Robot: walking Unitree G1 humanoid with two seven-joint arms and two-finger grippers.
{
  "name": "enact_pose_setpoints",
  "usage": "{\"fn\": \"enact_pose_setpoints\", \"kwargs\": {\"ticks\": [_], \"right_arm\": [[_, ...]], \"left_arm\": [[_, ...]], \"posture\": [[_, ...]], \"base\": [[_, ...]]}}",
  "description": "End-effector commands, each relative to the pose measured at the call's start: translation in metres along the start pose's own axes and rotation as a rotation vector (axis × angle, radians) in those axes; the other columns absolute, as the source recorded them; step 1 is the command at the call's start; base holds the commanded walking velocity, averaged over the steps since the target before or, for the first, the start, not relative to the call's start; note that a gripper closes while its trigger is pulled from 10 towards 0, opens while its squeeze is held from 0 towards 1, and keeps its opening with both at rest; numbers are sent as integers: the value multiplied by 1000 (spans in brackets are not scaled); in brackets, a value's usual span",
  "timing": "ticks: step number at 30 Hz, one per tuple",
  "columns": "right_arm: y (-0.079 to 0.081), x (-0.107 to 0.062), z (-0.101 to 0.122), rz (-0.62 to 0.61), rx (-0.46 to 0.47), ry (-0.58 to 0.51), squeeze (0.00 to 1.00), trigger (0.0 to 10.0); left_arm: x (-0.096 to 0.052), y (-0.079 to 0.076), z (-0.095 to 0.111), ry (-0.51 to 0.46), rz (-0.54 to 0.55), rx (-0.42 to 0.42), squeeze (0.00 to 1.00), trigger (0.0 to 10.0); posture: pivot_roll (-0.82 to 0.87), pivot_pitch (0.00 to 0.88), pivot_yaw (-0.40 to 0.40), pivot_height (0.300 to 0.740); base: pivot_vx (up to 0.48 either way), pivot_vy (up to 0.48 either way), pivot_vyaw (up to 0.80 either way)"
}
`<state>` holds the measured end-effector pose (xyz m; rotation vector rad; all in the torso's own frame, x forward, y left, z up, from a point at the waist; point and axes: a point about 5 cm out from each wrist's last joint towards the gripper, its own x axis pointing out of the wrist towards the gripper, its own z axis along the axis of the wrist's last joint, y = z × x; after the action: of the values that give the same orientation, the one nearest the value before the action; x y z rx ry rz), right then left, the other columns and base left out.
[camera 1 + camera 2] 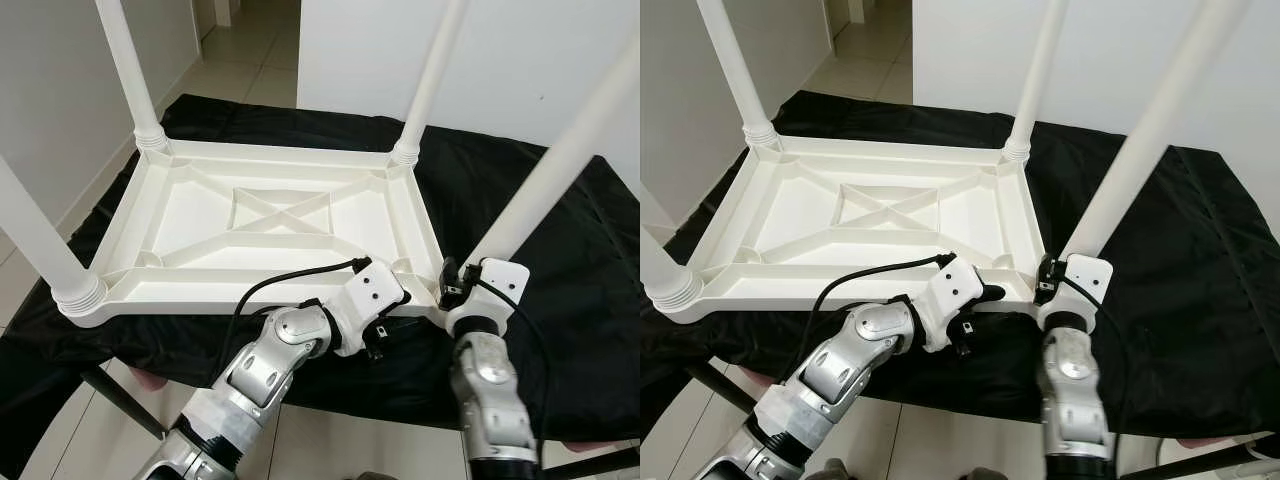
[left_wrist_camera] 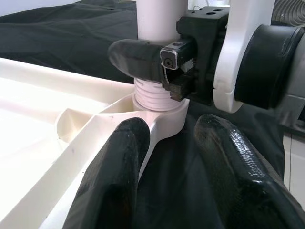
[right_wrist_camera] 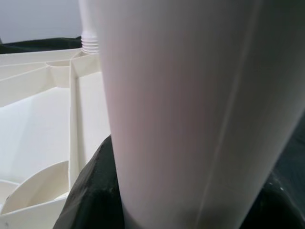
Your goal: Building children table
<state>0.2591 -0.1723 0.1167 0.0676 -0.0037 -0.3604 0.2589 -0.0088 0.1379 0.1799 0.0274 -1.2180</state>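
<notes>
On the black-draped bench (image 1: pixel 560 230), the upturned white plastic children's table (image 1: pixel 270 235) lies flat; right gripper (image 1: pixel 452 283) clamps jaws around its near-right white leg (image 1: pixel 560 160), left gripper (image 1: pixel 395 305) parted beside that corner.

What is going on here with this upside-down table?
A white plastic children's table top lies upside down on a black cloth, all four legs standing in its corners. The right gripper is clamped round the near right leg just above its threaded base. The left gripper sits open at that same corner socket.
</notes>
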Motion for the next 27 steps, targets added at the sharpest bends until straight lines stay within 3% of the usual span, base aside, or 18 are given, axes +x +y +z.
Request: {"fn": "enact_pose_setpoints", "kwargs": {"ticks": [1, 7, 8, 9, 17, 19, 24, 25, 26, 27], "right_arm": [[5, -9, -20, -13, 14, 112, 0, 10000], [4, -10, -20, -2, 23, 109, 0, 10000], [4, -11, -19, -6, 16, 101, 145, 10000], [4, -11, -16, 8, 20, 78, 1000, 10000], [2, -13, -7, 79, 8, -2, 1000, 10000], [-17, -9, -3, 151, -18, -42, 1000, 10000], [-25, -7, -3, 205, -22, -36, 1000, 10000], [-28, -6, -3, 220, -46, -40, 608, 10000], [-28, -6, -3, 220, -46, -40, 608, 10000], [-32, -3, -2, 287, -58, -46, 0, 10000]], "left_arm": [[0, 5, 3, -6, -13, 12, 0, 10000], [-1, 6, 3, -8, -13, 15, 0, 10000], [-1, 6, 2, -7, -12, 17, 0, 10000], [-1, 6, 2, -6, -12, 19, 0, 10000], [-1, 5, 2, -8, -17, 21, 0, 10000], [1, 3, 4, -14, -21, 25, 0, 10000], [1, 2, 4, -16, -23, 27, 0, 10000], [2, 2, 4, -17, -23, 28, 0, 10000], [2, 2, 4, -17, -23, 28, 0, 10000], [2, 2, 5, -19, -24, 31, 0, 10000]], "posture": [[3, 0, -58, 740], [6, 0, -58, 740], [6, 0, -56, 740], [8, 0, -55, 740], [9, 0, -59, 740], [12, 0, -62, 740], [14, 0, -64, 740], [16, 0, -65, 740], [16, 0, -65, 740], [17, 0, -66, 740]], "base": [[0, 0, 0], [0, 0, 0], [0, 0, 0], [0, 0, 0], [0, 0, 0], [0, 0, 0], [0, 0, 0], [0, 0, 0], [0, 0, 0], [0, 0, 0]]}}
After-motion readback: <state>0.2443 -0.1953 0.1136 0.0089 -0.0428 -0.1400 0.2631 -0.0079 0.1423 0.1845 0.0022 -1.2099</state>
